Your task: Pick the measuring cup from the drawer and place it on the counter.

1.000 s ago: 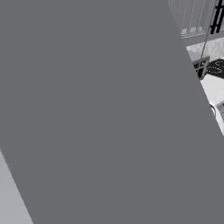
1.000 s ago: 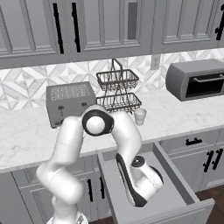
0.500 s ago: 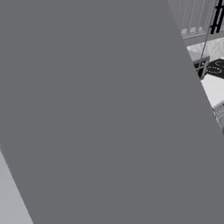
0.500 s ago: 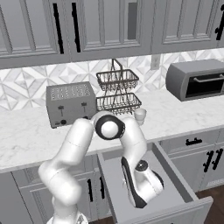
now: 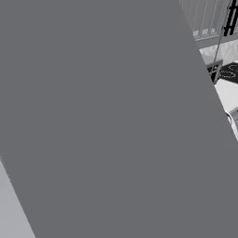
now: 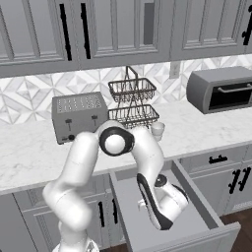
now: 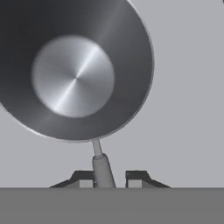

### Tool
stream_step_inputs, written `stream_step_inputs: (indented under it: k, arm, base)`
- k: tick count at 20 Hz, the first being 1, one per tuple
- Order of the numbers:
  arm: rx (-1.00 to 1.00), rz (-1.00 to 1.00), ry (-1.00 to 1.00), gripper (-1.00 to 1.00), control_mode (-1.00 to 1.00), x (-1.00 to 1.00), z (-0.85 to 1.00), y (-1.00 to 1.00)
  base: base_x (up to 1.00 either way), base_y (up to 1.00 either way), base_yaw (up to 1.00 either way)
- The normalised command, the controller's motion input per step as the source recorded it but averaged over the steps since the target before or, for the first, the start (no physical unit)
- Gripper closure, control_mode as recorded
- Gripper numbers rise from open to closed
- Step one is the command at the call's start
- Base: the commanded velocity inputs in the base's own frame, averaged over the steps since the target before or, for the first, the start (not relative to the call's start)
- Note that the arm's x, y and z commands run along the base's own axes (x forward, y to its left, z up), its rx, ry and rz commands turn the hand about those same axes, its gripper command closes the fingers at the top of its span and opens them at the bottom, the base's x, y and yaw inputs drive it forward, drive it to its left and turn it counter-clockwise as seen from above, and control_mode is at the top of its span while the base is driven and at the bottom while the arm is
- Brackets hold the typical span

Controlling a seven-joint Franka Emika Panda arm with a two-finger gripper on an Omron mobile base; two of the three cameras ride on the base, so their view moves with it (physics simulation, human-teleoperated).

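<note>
Pincer down inside the open drawer, its tips parted either side of the measuring cup's slim handle, not clamped yet. The cup lies on the drawer floor: polished steel, so likely stiff, light and slippery; the handle looks the natural hold. No readable markings. The counter waits above

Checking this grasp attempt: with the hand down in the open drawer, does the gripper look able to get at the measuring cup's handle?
Probably yes. In the hand view the measuring cup handle runs down between the gripper fingertips, with nothing else in the drawer blocking it.
</note>
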Motion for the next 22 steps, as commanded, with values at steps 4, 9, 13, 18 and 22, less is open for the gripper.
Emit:
stream_step_inputs:
  k: [4, 9, 13, 18, 22]
  arm:
    - [0.0, 0.17, -0.07, 1.0, -1.0, -0.06, 1.0, -0.16]
    - [0.0, 0.14, -0.14, 1.0, -1.0, -0.03, 1.0, 0.0]
    - [0.0, 0.13, -0.11, 1.0, -1.0, 0.09, 1.0, 0.0]
    - [0.0, 0.19, -0.08, 1.0, -1.0, 0.5, 1.0, 0.06]
    - [0.0, 0.21, -0.09, 1.0, -1.0, 0.53, 0.99, 0.18]
  base:
    - [0.0, 0.0, 0.0]
    - [0.0, 0.0, 0.0]
    - [0.0, 0.0, 0.0]
    - [0.0, 0.0, 0.0]
    - [0.0, 0.0, 0.0]
